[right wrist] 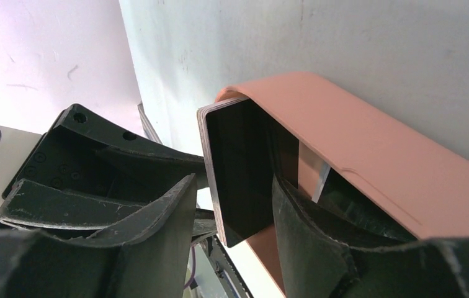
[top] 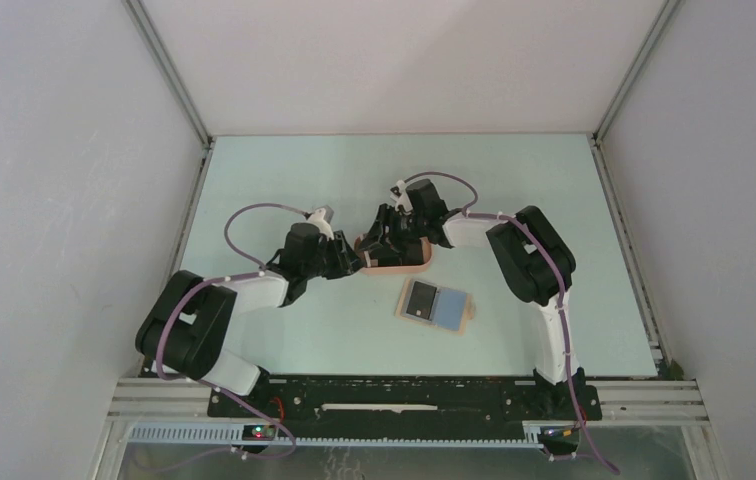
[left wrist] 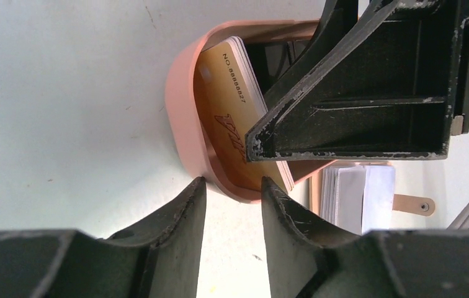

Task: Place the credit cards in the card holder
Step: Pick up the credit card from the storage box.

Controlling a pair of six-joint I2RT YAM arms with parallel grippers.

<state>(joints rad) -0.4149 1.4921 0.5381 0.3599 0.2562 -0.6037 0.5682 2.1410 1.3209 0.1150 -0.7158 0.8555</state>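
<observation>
A stack of credit cards (left wrist: 229, 118), yellow-orange on top, leans on edge inside the salmon-pink tray (left wrist: 182, 118). From the right wrist view the stack (right wrist: 244, 161) shows its black face. My right gripper (right wrist: 235, 183) is open and straddles this stack, one finger (right wrist: 303, 230) inside the tray against the black face, the other a little off the stack's edge. My left gripper (left wrist: 232, 186) is open and empty, its tips at the tray's outer rim. The card holder (top: 437, 306) lies open on the table, holding a black card (top: 421, 298) and a pale blue one (top: 449, 308).
The tray (top: 409, 266) sits mid-table with both grippers (top: 352, 262) (top: 386, 238) crowded at its left end. The holder's snap tab (left wrist: 415, 203) points away from the tray. Enclosure walls ring the pale green table (top: 284, 180).
</observation>
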